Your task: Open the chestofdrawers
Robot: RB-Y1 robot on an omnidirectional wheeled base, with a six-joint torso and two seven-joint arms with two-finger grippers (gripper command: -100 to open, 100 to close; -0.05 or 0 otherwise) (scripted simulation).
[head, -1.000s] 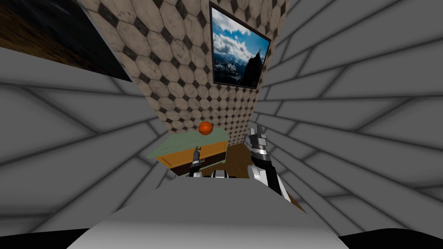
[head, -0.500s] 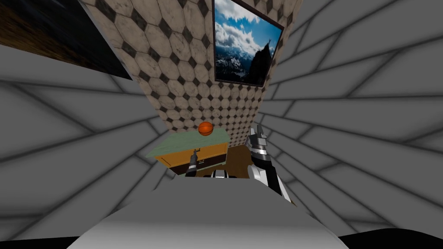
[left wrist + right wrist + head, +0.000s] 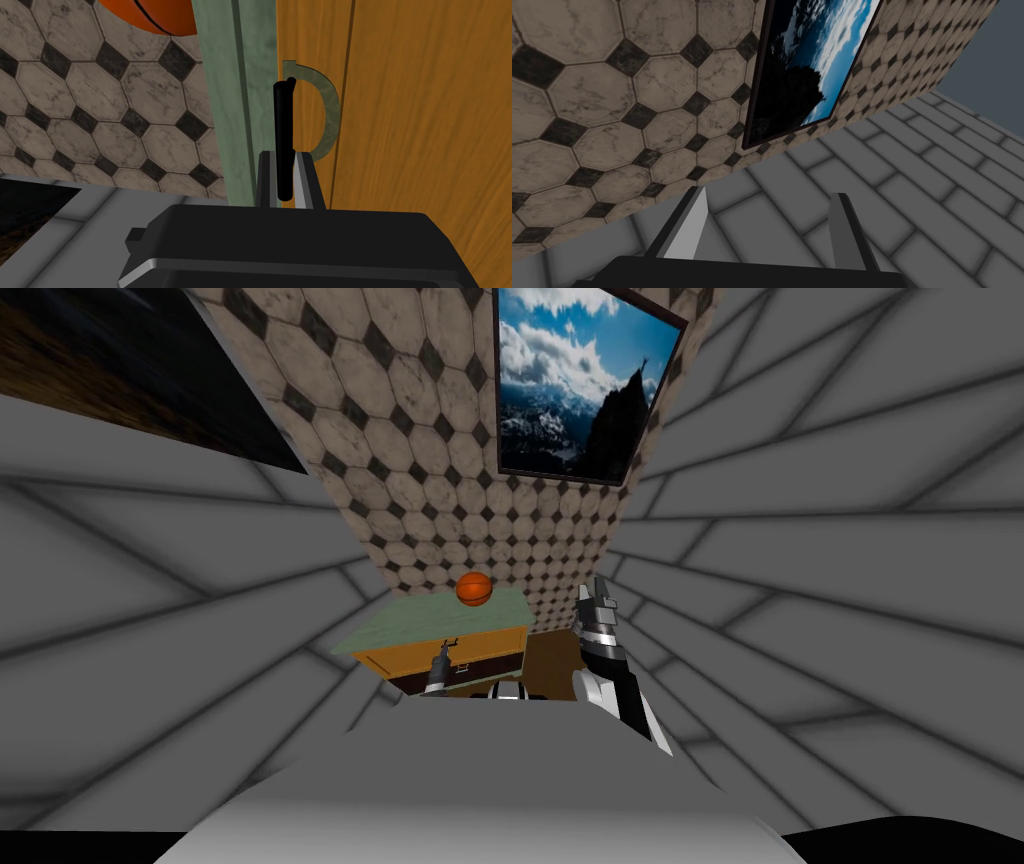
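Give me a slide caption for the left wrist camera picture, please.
Left gripper shut on the black handle of the orange drawer front, beside the green top that carries an orange ball.

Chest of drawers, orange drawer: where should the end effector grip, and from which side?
Grip the black bar handle mid-length, coming straight at the orange drawer front. The bar is thin and appears to stand off the front, ahead of a green D-shaped plate, so a finger fits either side. The left end effector is shut on it that way.
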